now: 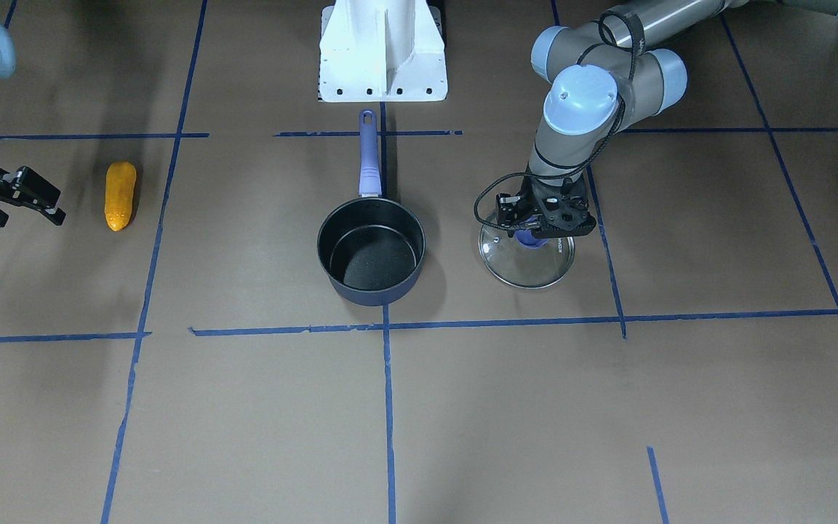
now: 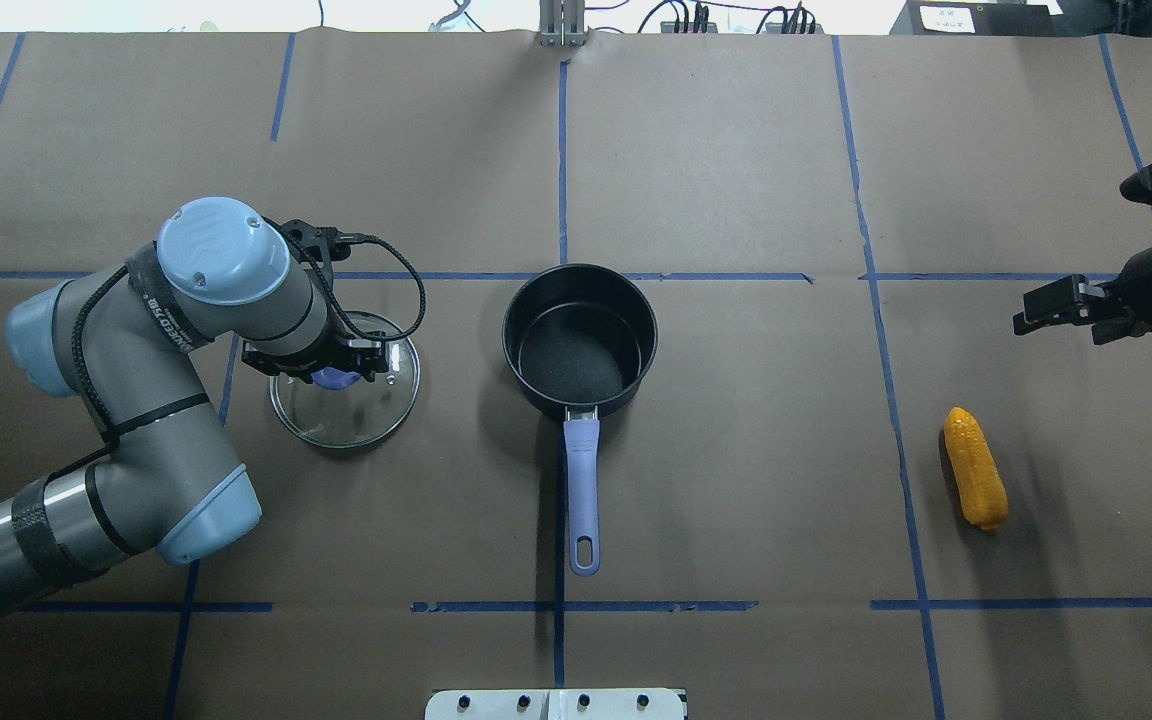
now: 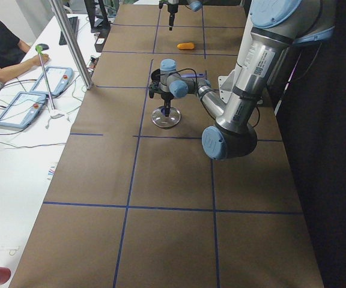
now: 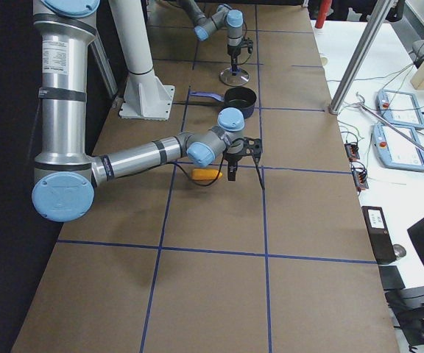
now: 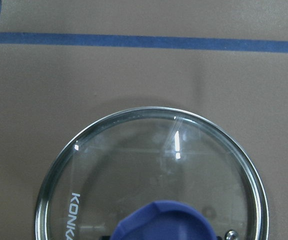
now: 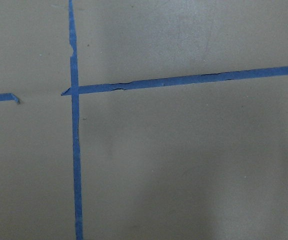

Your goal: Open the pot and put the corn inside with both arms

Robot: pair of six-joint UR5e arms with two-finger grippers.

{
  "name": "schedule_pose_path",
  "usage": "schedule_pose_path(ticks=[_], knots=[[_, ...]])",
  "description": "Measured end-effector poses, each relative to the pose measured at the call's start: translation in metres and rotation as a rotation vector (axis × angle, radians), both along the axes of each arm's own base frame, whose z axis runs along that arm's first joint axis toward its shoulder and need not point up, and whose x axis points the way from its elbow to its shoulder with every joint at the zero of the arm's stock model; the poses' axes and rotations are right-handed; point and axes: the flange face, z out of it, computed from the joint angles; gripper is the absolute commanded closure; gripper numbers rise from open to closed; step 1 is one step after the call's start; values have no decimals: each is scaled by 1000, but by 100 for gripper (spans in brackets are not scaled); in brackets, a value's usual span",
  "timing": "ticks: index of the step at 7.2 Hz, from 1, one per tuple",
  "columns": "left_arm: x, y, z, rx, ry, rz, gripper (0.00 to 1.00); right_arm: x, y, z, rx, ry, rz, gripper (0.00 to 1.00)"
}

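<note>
The navy pot (image 1: 372, 295) stands open mid-table, its periwinkle handle (image 1: 367, 156) pointing at the robot's base; it also shows in the overhead view (image 2: 636, 380). The glass lid (image 1: 535, 268) lies flat on the table to the pot's left in the overhead view (image 2: 361, 415). My left gripper (image 1: 532, 234) points straight down and is opening just above the lid's blue knob (image 5: 164, 222). The orange-yellow corn (image 1: 119, 195) lies on the table far to the right in the overhead view (image 2: 974, 468). My right gripper (image 1: 30, 218) is open and empty, hovering just beyond the corn.
The white pedestal (image 1: 382, 51) stands at the table's robot side, behind the pot handle. Blue tape lines (image 1: 386, 407) cross the brown table cover. A side table with tablets (image 3: 38, 90) and a seated operator (image 3: 2, 48) runs along the far edge.
</note>
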Motion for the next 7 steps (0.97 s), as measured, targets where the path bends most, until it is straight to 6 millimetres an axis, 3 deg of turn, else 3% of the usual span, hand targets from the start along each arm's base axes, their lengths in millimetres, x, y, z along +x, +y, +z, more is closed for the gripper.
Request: schedule_pose_path(ticks=[3, 7], knots=[[-9, 3, -15, 13, 21, -3, 0, -41, 17, 0, 2, 28, 14, 0], [-53, 16, -57, 8, 94, 3, 0, -90, 54, 8, -37, 48, -25, 0]])
